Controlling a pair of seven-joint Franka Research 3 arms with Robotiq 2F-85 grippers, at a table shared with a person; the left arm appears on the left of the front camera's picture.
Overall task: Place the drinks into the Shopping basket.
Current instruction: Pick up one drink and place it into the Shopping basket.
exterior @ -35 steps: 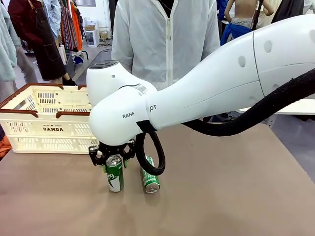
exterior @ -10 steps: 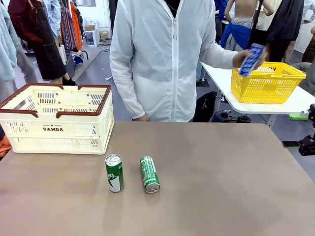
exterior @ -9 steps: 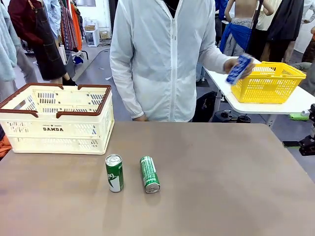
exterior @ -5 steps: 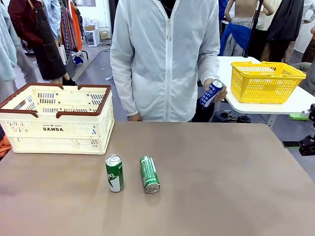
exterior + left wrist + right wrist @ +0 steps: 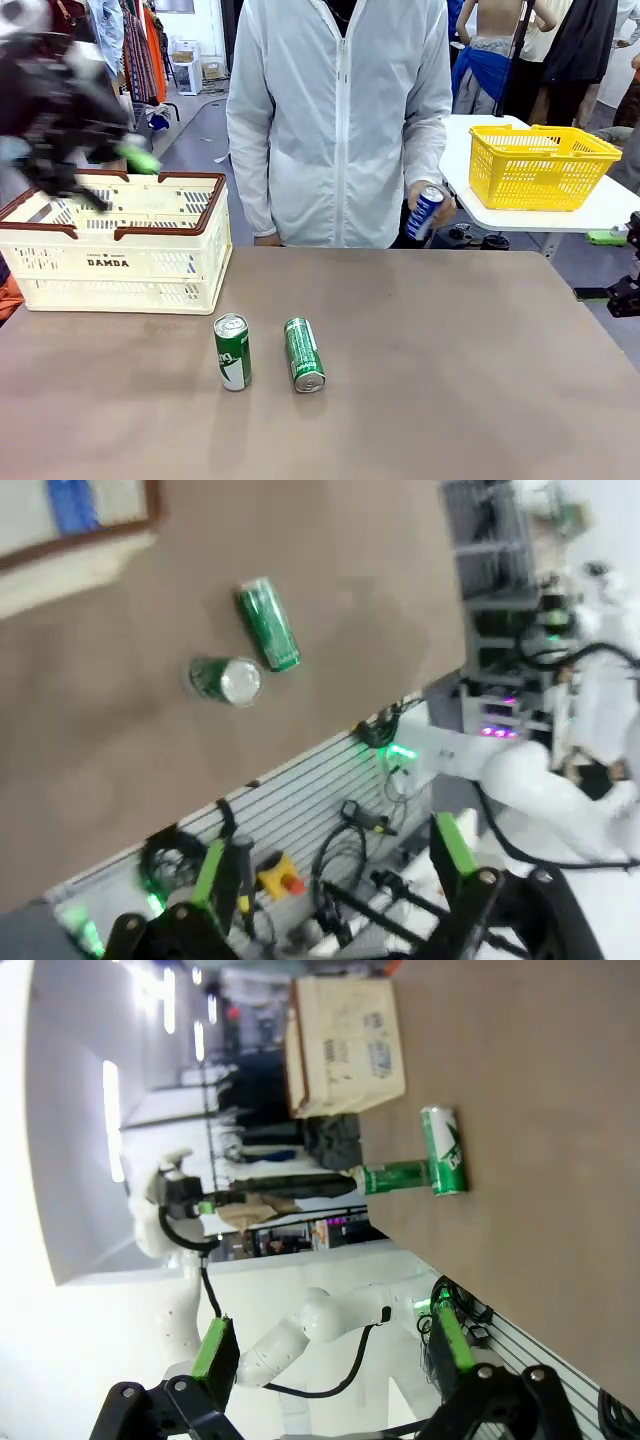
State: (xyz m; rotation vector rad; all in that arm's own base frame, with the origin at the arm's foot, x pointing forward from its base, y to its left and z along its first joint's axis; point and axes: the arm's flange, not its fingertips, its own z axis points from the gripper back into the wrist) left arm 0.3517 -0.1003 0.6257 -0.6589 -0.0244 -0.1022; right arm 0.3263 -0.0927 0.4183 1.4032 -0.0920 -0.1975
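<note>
The bench was a flat, matte brown sheet. At its far left corner stood the Shopping basket, a boxy cream-white plastic crate with slotted walls, a dark brown rim and "DAMDA" printed on the side facing the robot. In the left wrist view a blue shape showed inside its rim, too blurred to name.

Two slim green metal cans with silver tops and white lettering sat near the middle of the bench, in front of the basket and clear of it. The upright green can stood on its base with its round top facing up. Just beside it, on the robot's right and not touching, the lying green can rested on its side. Its long axis ran nearly straight from the far side to the robot's side, silver top toward the robot.

Across the bench a person in a thin white zipped jacket held the blue can in one hand at waist height, off the bench, tilted with its silver top uppermost.

A yellow mesh basket sat on a white table behind.

The left gripper, a dark blur above the basket's left end in the front view, had its jaws spread with nothing between them. The right gripper also had its jaws spread and empty.
</note>
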